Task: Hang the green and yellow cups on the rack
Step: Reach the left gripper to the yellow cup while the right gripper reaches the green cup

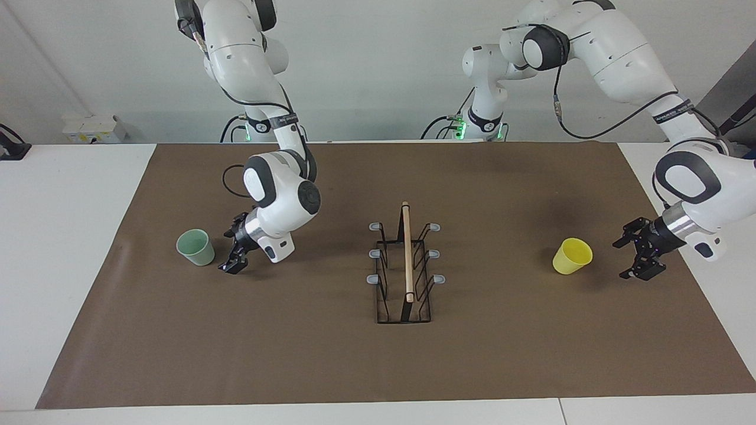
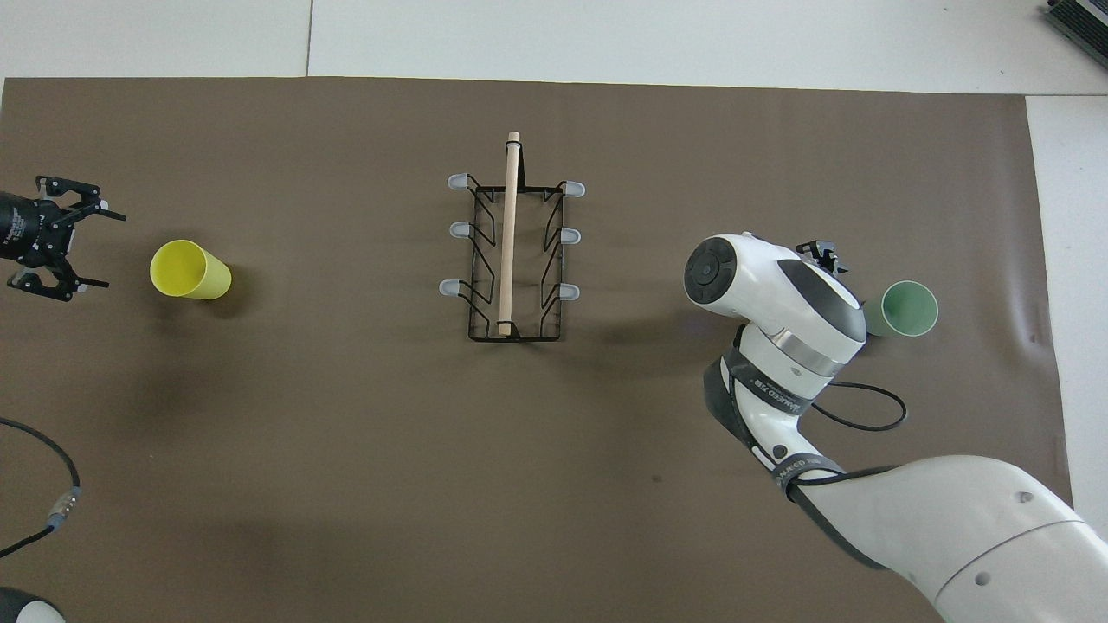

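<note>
The pale green cup (image 1: 196, 247) (image 2: 909, 309) stands mouth up on the brown mat toward the right arm's end of the table. My right gripper (image 1: 231, 248) is low beside it, on the rack's side, open and a short gap from the cup; in the overhead view only a tip of the gripper (image 2: 822, 255) shows past the wrist. The yellow cup (image 1: 572, 255) (image 2: 183, 270) stands toward the left arm's end. My left gripper (image 1: 627, 257) (image 2: 99, 249) is open and low beside it, apart from it. The black wire rack (image 1: 406, 265) (image 2: 511, 251) with its wooden rod stands mid-table, its prongs bare.
The brown mat (image 1: 295, 354) covers most of the white table (image 1: 59, 236). A cable (image 2: 52, 510) loops out from the left arm. A small white box (image 1: 88, 127) sits by the wall past the right arm's end.
</note>
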